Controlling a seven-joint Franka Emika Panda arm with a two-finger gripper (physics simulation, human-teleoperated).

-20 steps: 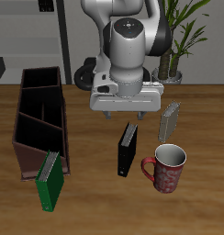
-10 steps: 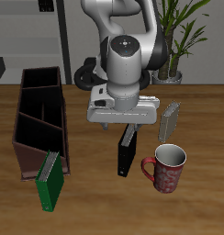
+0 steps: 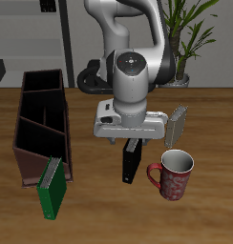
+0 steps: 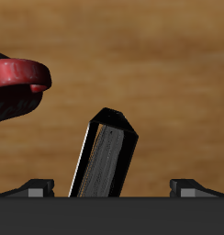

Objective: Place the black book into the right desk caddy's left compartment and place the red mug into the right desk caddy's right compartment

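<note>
Your gripper (image 3: 135, 142) hangs spread just above the upright black book (image 3: 131, 162), with the red mug (image 3: 173, 174) standing beside it.

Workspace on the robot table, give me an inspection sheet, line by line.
Surface: wooden table, no spills seen.
Job's things: black book upright under the gripper; red mug upright beside it; right desk caddy, nothing seen in its compartments.
Clutter: green book against the caddy's front corner; light grey book upright farther back.
Grippers: gripper low over the black book, fingers spread either side, not touching.
Cables: nothing seen.
Surroundings: potted plant behind the table.
</note>
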